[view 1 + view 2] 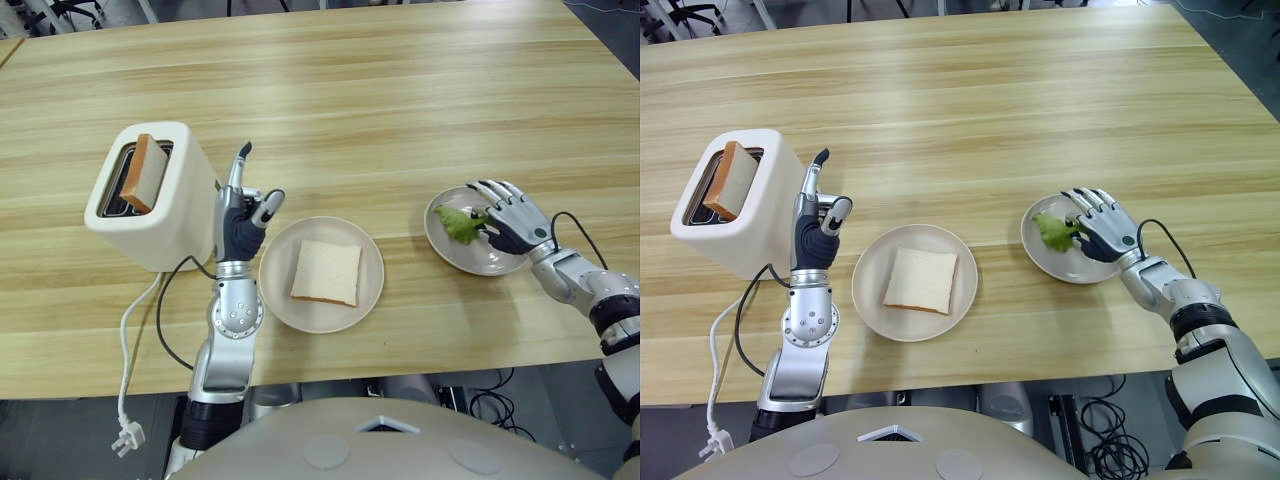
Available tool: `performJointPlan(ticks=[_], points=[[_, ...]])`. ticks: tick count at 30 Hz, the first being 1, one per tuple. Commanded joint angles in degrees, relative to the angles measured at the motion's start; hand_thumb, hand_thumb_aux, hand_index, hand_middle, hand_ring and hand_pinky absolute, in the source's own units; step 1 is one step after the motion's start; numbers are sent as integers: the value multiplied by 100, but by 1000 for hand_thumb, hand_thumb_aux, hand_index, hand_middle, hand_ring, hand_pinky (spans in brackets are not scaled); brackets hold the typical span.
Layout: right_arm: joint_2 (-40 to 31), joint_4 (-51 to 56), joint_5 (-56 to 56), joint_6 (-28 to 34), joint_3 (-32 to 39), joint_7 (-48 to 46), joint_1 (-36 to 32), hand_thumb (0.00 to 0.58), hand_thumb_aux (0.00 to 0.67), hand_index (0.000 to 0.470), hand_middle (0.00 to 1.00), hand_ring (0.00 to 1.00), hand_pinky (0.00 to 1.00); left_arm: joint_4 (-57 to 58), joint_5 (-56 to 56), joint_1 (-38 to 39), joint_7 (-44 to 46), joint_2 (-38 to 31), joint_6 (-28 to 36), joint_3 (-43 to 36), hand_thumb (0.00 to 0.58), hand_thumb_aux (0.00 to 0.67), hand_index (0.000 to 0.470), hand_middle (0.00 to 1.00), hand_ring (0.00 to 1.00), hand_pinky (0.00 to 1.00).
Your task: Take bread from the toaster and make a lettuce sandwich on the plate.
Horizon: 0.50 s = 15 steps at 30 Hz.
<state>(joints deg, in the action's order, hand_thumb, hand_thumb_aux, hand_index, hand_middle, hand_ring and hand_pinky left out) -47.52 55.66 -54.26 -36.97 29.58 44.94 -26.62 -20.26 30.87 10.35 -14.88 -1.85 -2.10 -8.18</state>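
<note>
White cord (130, 340) with its plug (128, 437) hangs off the near edge of the table (400, 100) and runs up to the toaster (150, 215).

Just past that edge sits the plate (372, 262), with one slice of bread (327, 271) lying flat in its middle. This slice is nearly square, with a pale face and a tan crust along its near side, and its far corners are turned a little toward 1 o'clock.

At 9 o'clock from the plate stands the cream toaster, its slot running from 1 to 7 o'clock. A second slice (148, 172) stands on edge in the slot's far end, brown crust up, rising above the top.

Between toaster and plate the left hand (243, 215) is nearly level and holds nothing. One of its fingers (240, 160) points to 12 o'clock and the others are curled in.

At 3 o'clock from the plate is a small dish (470, 262) holding a crumpled green lettuce leaf (460, 223). The right hand (512, 218) lies over the dish's 3 o'clock side, fingers spread and stretched toward 10 o'clock. They are not closed on the leaf, though the thumb tip is at its edge.
</note>
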Motion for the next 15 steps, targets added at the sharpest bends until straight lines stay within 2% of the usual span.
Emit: performJointPlan(ticks=[1, 8, 15], points=[[-16, -407, 434, -365, -345, 87, -15, 580, 670, 460, 1000, 1000, 1000, 238, -65, -71, -51, -62, -71, 117, 0, 0, 0, 1000, 1000, 1000], [75, -1662, 510, -452, -688, -10, 65, 580, 670, 460, 1000, 1000, 1000, 353, -119, -241, -151, -192, -122, 470, 0, 0, 0, 1000, 1000, 1000], [504, -2873, 777, -643, -676, -835, 171, 580, 670, 460, 1000, 1000, 1000, 561, -162, -358, -138, -250, -190, 487, 0, 0, 0, 1000, 1000, 1000]])
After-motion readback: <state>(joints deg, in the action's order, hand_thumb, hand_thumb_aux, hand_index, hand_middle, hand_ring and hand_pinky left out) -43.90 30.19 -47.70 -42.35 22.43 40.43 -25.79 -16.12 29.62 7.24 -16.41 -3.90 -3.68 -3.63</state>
